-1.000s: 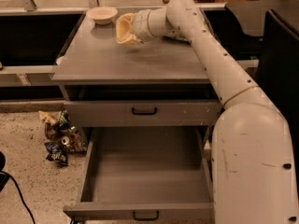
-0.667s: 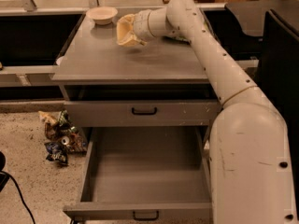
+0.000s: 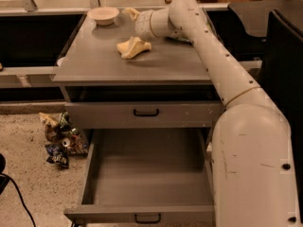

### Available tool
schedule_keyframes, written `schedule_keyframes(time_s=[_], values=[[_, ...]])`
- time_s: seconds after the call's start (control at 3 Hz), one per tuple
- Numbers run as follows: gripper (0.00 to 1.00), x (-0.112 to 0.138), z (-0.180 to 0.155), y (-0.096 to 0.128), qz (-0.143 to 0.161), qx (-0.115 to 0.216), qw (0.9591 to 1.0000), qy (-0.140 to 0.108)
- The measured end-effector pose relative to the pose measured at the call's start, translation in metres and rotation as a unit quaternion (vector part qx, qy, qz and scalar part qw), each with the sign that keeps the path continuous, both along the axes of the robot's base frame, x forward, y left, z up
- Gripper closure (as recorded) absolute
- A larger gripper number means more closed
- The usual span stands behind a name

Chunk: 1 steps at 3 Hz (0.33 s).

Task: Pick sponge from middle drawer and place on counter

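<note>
The sponge [image 3: 134,47] lies well inside the counter [image 3: 165,66] edges; hand [image 3: 132,14] hovers behind, open.

The sponge [image 3: 134,47] is pale yellow against the plain grey counter [image 3: 180,63]. The gripper [image 3: 130,13], cream-yellow at its tip, hangs over the counter's back, beside a cream bowl [image 3: 103,15]. The drawer [image 3: 149,169] is flat grey inside, with a black handle [image 3: 147,218]. The arm [image 3: 222,65] is off-white and the floor [image 3: 28,174] is speckled beige.
</note>
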<state>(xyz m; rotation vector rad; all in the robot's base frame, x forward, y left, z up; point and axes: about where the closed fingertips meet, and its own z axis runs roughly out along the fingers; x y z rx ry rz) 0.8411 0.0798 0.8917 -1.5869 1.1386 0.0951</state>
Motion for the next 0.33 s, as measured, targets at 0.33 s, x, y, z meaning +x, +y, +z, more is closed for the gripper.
schedule_keyframes(time_s=[0.33], values=[[0.00,-0.0045,0.0055,-0.0119,-0.017,-0.003,0.9998,-0.005]])
